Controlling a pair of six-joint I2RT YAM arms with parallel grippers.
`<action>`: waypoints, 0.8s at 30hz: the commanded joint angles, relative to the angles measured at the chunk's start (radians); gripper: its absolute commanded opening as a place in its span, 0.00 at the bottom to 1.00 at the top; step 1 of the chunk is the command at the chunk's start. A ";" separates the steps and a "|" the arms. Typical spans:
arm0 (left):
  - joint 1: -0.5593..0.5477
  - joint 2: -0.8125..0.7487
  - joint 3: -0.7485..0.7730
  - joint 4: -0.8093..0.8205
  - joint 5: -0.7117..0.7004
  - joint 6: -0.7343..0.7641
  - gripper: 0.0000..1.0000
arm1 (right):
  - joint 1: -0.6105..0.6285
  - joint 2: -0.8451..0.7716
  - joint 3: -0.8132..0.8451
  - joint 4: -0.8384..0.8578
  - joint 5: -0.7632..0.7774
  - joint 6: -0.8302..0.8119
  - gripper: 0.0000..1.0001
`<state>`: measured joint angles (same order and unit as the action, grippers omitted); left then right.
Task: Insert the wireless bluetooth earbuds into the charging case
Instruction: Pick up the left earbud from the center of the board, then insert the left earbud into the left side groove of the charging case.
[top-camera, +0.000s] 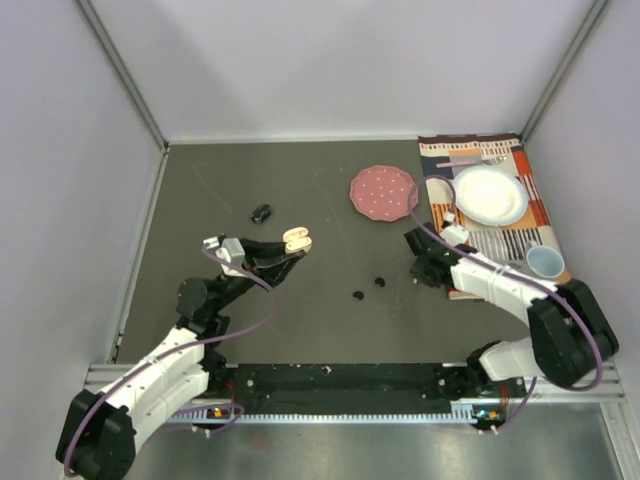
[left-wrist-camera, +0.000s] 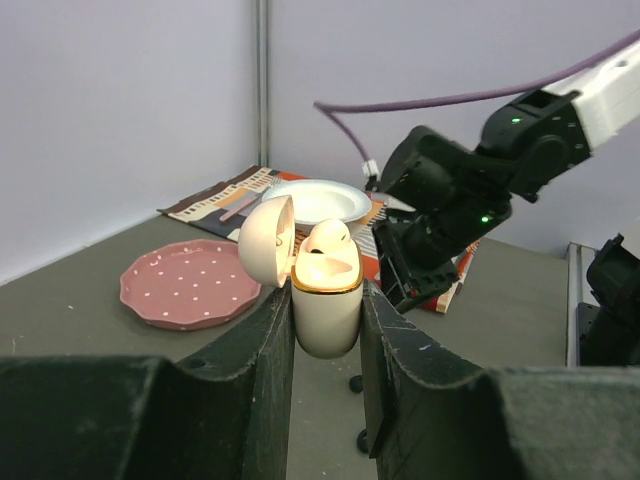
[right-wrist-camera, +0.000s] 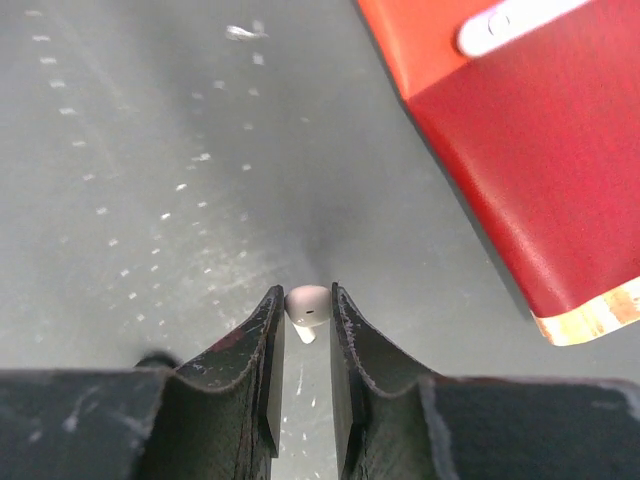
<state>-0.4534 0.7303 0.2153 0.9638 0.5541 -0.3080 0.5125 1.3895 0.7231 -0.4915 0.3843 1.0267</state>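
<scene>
Right claw (right-wrist-camera: 302, 312) is clenched on one white earbud (right-wrist-camera: 308, 303), pinched at the very tips, with the stem running back along the gap. Left claw (left-wrist-camera: 327, 335) grasps the charging case (left-wrist-camera: 325, 300) upright, lid swung open, mouth upward. The case lies to the right claw's left, well apart across the worktop (top-camera: 330, 340). Two black earbuds (top-camera: 358, 295) lie loose between them, nearer the right claw.

Your dark grey table (top-camera: 250, 170) carries a pink dotted plate (top-camera: 383, 192) far right, just beside a striped placemat (top-camera: 512, 150) along the right edge. A small black object (top-camera: 262, 212) lies left of centre. A black earbud (top-camera: 358, 295) and a second black earbud (top-camera: 379, 282) sit close together, nearer you.
</scene>
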 joint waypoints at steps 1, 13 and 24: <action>0.001 0.017 0.053 0.055 0.013 -0.013 0.00 | 0.092 -0.180 -0.056 0.171 0.197 -0.122 0.00; 0.001 0.035 0.050 0.088 0.044 -0.019 0.00 | 0.155 -0.702 -0.303 0.551 0.111 -0.320 0.00; 0.001 0.024 0.047 0.087 0.047 -0.023 0.00 | 0.155 -0.834 -0.277 0.648 -0.053 -0.395 0.00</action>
<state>-0.4534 0.7639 0.2348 0.9874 0.5873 -0.3176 0.6590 0.5800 0.4168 0.0525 0.4213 0.6888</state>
